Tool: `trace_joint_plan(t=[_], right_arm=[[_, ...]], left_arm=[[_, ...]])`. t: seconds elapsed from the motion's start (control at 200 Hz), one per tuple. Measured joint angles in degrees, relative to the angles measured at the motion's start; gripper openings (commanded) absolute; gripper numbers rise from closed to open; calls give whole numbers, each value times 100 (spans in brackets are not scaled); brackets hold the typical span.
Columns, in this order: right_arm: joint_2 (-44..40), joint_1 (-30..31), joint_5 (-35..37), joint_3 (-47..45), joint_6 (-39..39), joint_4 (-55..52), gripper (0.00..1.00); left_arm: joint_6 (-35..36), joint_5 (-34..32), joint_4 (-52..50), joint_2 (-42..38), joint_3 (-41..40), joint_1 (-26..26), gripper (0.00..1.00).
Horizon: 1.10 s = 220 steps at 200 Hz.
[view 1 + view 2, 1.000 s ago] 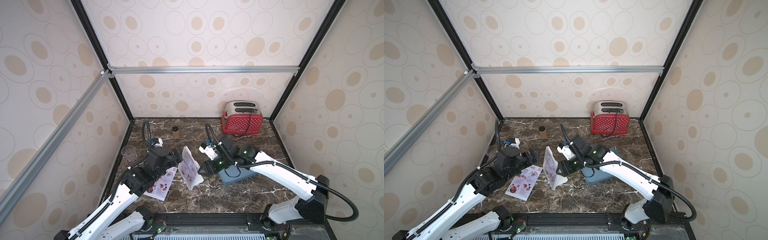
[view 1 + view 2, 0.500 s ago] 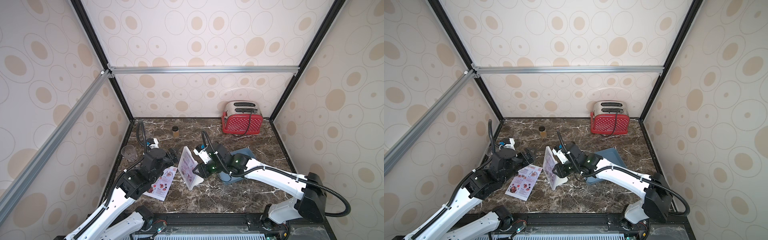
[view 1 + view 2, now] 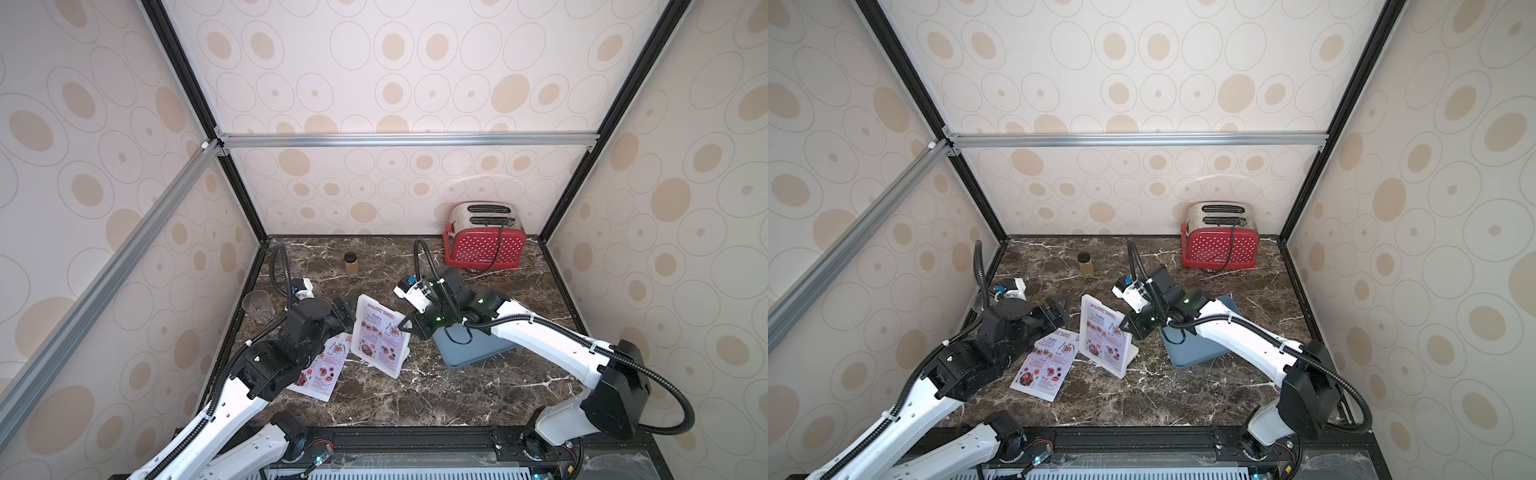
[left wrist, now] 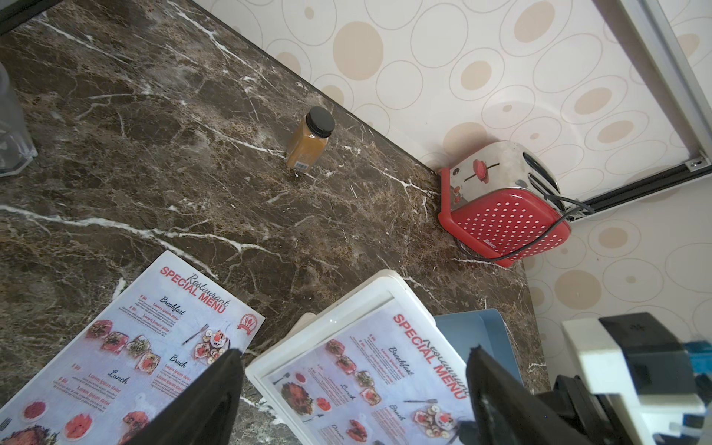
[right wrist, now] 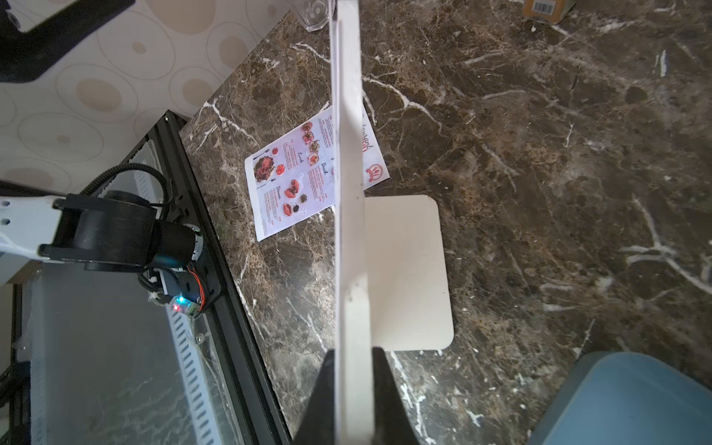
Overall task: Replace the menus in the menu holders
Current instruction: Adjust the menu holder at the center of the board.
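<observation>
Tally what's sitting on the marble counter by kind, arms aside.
White paper SPECIAL MENU sheets: 2 (one flat, one in the holder)
Whitish acrylic upright menu holder: 1
Red polka-dot metal toaster: 1
Amber spice jar with black lid: 1
Clear drinking cup: 1
Grey-blue rectangular tray: 1
Total: 7

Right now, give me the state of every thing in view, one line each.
menu holder: upright, right gripper shut on its edge
menu in holder: slotted in
loose menu: flat on table
left gripper: open, holding nothing
spice jar: upright, capped
glass: upright
toaster: upright, cord draped over it
tray: flat on table
</observation>
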Motion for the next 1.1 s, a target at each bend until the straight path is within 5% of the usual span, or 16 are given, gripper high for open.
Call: trace_joint_plan(t=[0.331,0.566,0.841,0.972,1.102], right_arm=[[885,-356,-1174,1141,-2509,-1578,1],[1290,-437,-1414,1639,-3311,-2142,47],[564,-684,-1174,1436,-2896,-1978,59],[-1067,-1464,-509,125,-2083,-1047,73],[-2518,-2697,686,-1534,-909,-24,74]], left_arm=[[-37,-131,-170,-98,-48,-2,89],[-37,-192,-238,-138,-70,-2,92],[98,-909,-437,-50,-85,4,99],[887,-1528,11,57,-442,195,99],[2004,-1768,1012,402,-1075,1034,99]])
